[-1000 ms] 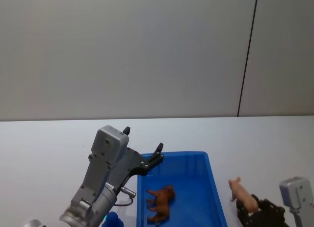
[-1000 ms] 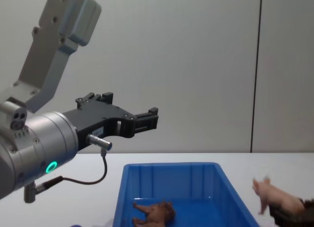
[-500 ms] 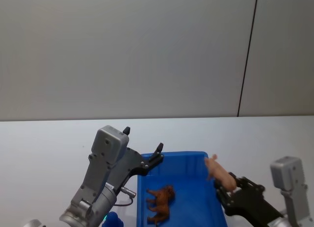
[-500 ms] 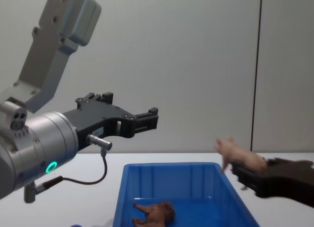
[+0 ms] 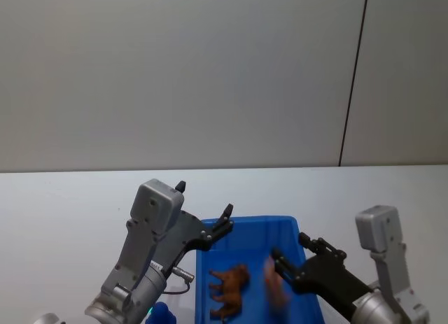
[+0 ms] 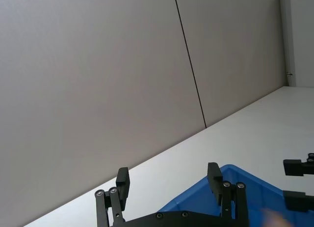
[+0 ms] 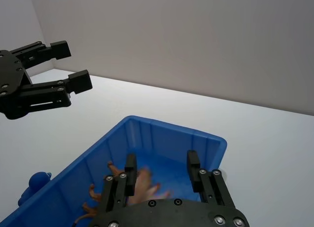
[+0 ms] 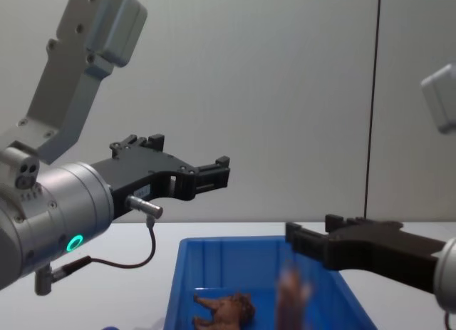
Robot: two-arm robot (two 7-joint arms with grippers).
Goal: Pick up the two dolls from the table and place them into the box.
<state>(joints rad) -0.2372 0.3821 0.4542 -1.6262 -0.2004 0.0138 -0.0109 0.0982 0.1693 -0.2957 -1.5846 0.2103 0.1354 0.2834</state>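
Drop in progress, by the look of it: we see the right gripper (image 5: 289, 247) out over the box (image 5: 255, 220), jaws apart with nothing between them, and the pink doll (image 5: 275, 285) a blur just beneath, inside the blue walls. The brown doll (image 5: 229, 285) lies on the box floor just beside it. The left gripper (image 6: 168, 172) hangs over the box's left rim, jaws apart too, empty. What could spoil this? The pink doll looks close to the brown doll, so a bounce off that doll could tip it out onto the worktop (image 5: 70, 198). And the right gripper sits low near the rim; pulling away carelessly, we could clip the box and shove it.
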